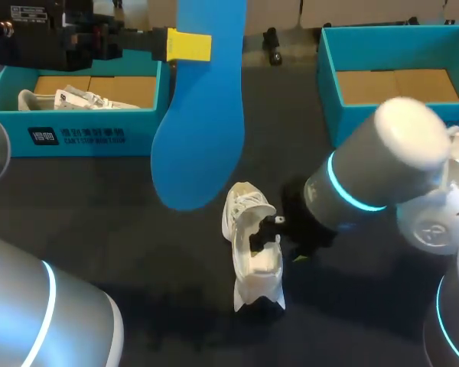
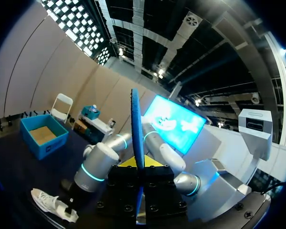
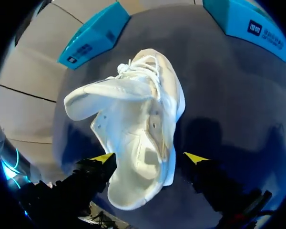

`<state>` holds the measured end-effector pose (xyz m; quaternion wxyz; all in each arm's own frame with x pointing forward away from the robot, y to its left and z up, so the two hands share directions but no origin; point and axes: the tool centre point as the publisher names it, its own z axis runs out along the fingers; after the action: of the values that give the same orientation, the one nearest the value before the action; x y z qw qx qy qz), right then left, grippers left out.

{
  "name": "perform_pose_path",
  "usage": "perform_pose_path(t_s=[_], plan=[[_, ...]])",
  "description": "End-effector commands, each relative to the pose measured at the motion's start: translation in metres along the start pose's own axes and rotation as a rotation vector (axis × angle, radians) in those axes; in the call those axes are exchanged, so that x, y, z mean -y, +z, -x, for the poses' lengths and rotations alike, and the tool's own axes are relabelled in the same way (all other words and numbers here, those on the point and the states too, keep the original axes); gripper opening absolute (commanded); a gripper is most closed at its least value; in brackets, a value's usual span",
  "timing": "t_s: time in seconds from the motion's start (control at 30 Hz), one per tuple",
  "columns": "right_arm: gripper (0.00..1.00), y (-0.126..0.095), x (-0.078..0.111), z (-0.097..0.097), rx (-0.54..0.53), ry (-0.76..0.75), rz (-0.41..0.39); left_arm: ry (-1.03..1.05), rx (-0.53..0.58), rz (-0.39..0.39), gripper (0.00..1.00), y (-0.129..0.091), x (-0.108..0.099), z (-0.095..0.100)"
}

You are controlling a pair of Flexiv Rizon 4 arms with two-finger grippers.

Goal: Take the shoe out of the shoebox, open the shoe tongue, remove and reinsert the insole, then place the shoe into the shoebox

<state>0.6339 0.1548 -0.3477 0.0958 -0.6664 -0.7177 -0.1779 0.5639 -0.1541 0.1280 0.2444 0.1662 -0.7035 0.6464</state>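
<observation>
Insole out; the reinsertion step is judged to be in hand. The blue insole (image 1: 203, 115) is held clamped in the left gripper (image 1: 190, 46), high over the table. The white shoe (image 3: 138, 124) lies between the wide-spread fingers of the right gripper (image 3: 150, 157), untouched on one side. Next, probably, the insole must be lowered toe-first into the opening.

Shoe (image 1: 252, 245) on table (image 1: 122, 229), left shoebox (image 1: 76, 136) and right shoebox (image 1: 329, 92) behind, insole (image 1: 203, 115) above
</observation>
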Motion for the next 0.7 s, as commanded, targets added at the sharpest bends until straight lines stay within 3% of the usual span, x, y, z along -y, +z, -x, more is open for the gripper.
perform_pose_path(t_s=[0.03,0.37,0.43,0.57,0.7], plan=[[1.0,-0.045,-0.003,0.018,-0.051,-0.021,-0.054,-0.001,0.002,0.005,0.0,0.001,0.002,0.0],[1.0,-0.045,-0.003,0.018,-0.051,-0.021,-0.054,-0.001,0.002,0.005,0.0,0.001,0.002,0.0],[1.0,-0.041,-0.008,0.016,-0.182,-0.02,-0.013,-0.001,0.002,0.005,0.0,0.001,0.002,0.0],[1.0,-0.065,-0.019,0.015,-0.267,0.002,0.08,-0.001,0.002,0.005,0.0,0.001,0.002,0.0],[1.0,-0.089,-0.027,0.016,-0.361,0.011,0.101,-0.001,0.002,0.005,0.0,0.001,0.002,0.0]])
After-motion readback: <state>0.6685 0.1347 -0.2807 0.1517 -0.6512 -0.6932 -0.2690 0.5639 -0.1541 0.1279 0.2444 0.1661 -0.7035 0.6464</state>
